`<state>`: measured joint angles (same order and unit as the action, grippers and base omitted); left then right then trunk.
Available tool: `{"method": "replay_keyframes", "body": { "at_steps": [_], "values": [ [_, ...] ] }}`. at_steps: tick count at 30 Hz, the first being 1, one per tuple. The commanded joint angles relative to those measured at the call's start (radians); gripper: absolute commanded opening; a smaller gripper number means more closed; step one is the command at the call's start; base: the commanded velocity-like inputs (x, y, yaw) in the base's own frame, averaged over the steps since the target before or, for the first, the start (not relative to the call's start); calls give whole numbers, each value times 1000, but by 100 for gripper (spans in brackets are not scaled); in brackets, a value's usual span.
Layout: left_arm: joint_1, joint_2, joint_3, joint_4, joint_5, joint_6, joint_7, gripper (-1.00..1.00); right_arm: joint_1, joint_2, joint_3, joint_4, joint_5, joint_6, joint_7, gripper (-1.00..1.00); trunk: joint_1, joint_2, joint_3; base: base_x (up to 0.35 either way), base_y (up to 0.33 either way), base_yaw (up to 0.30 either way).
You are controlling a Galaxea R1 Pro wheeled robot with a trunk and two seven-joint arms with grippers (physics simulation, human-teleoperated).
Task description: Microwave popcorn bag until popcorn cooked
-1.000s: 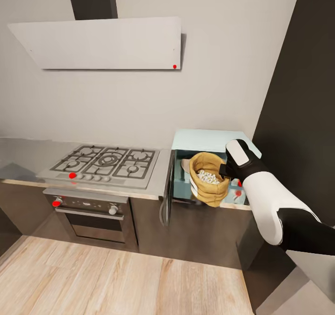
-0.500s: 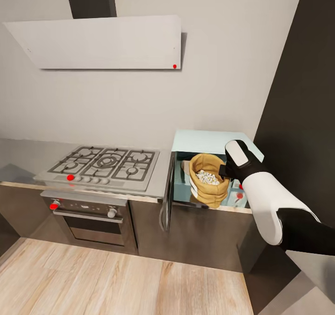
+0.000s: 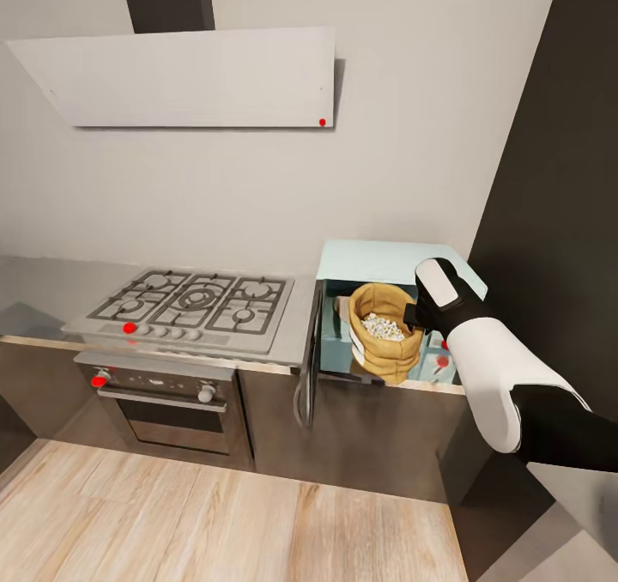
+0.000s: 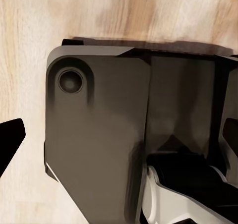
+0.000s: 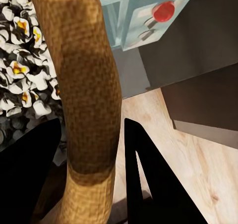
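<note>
A: How far along?

B: Looks about half done. Popcorn bag (image 3: 385, 331) off the worktop (image 3: 34, 294) and hanging in the open mouth of the microwave (image 3: 378, 307), half inside at best, not yet set down. Right tool (image 3: 415, 315) clamped on the bag's rolled rim; in the right wrist view, rim (image 5: 84, 100) pinched between two dark fingers (image 5: 148, 184).

A: And the popcorn?

B: Popcorn (image 3: 383, 327) heaped inside the sack, pale with yellow hearts up close (image 5: 20, 80). Hard to say whether cooked.

A: What's left?

B: Probably pushing the bag deeper, letting go, shutting the door (image 3: 309, 350), starting the heat.

A: Left tool?

B: Cannot tell; just a dark grey housing (image 4: 99, 140) over wood floor (image 4: 29, 45).

A: Surroundings?

B: Reflective grey worktop on glossy dark cabinets, gas hob (image 3: 193, 303) with oven (image 3: 163, 402) beneath, white slanted hood (image 3: 184, 75), pale grey wall, plank floor (image 3: 215, 522).
</note>
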<state>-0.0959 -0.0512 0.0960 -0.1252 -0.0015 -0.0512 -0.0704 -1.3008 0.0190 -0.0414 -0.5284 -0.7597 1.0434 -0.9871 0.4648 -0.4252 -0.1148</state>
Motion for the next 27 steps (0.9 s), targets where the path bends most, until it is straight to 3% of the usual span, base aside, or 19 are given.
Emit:
{"method": "replay_keyframes", "body": {
  "at_steps": [1,9,23,27],
  "values": [
    [-1,-1,8,1,0,-3,-5,100,-2,1,-5,-5,-10,4,-8,-100,1,-3,-2,0,0,0],
    [-1,1,10,1,0,-3,-5,100,-1,0,-5,-5,-10,4,-8,-100,27,-52,-24,0,0,0],
    [-1,1,10,1,0,-3,-6,100,0,-4,-3,-4,-10,4,-7,-100,27,-52,-24,1,0,0],
    [-1,2,10,1,0,-2,-6,100,0,-2,-3,-4,-10,4,-7,-100,27,-52,-24,197,0,0]
  ]
}}
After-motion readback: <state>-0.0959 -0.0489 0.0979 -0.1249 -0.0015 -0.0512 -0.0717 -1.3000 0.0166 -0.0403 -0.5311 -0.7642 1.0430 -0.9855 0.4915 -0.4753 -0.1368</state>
